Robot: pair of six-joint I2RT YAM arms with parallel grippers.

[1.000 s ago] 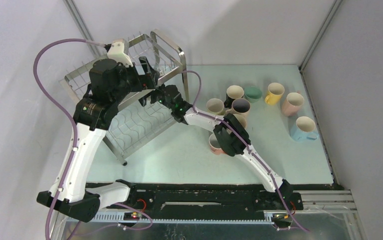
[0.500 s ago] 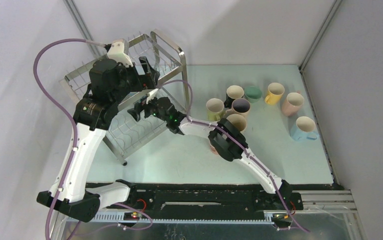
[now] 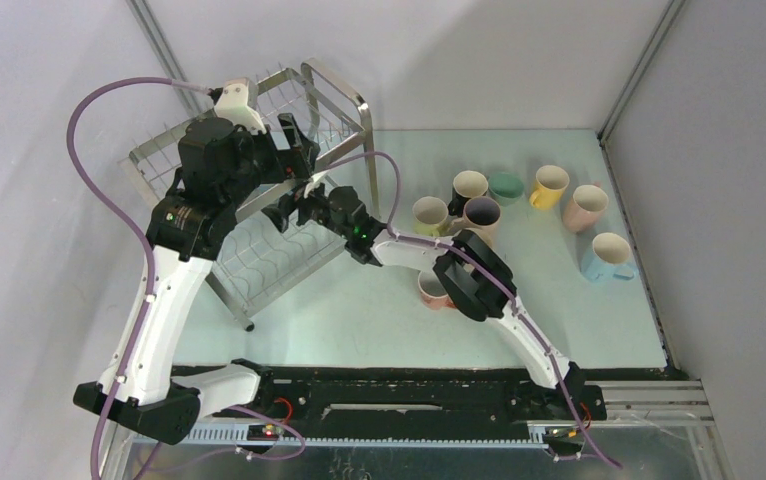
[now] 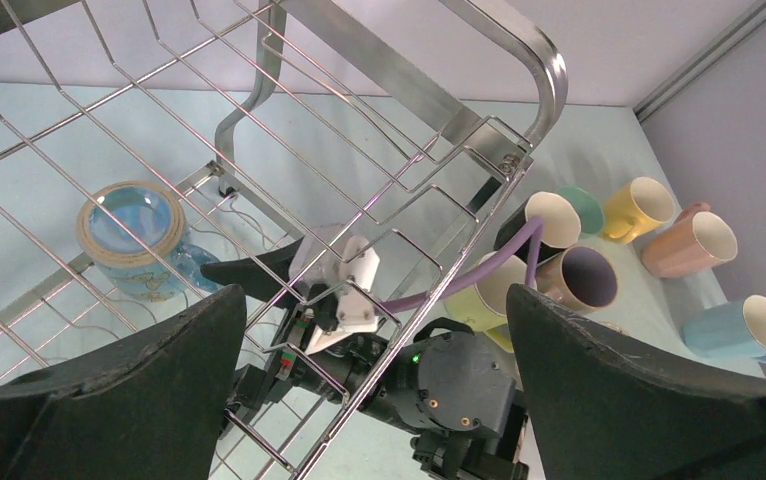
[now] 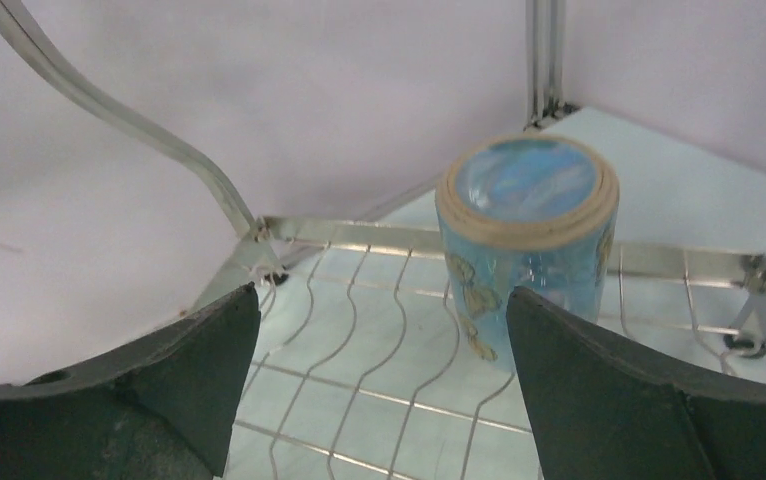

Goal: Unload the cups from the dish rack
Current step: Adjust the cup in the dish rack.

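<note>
The steel dish rack (image 3: 259,260) stands at the table's left. On its lower tier a blue butterfly-patterned cup (image 5: 527,235) stands upside down, seen through the wires in the left wrist view (image 4: 129,238). My right gripper (image 5: 379,330) is open inside that tier, above the wavy floor wires; the cup is just ahead, nearer the right finger, untouched. From above, the right gripper (image 3: 284,210) reaches under the upper tier. My left gripper (image 3: 296,142) hovers open and empty above the upper tier (image 4: 479,120). The left arm hides the blue cup from above.
Several cups stand on the table right of the rack: lime (image 3: 429,212), black (image 3: 469,185), green (image 3: 505,187), yellow (image 3: 549,186), pink (image 3: 585,207), light blue (image 3: 607,256), beige (image 3: 481,213). Another pink one (image 3: 429,291) sits beside the right forearm. Grey walls enclose the table.
My right gripper has moved toward the front and risen a little, still under the upper tier. The left arm has stayed still.
</note>
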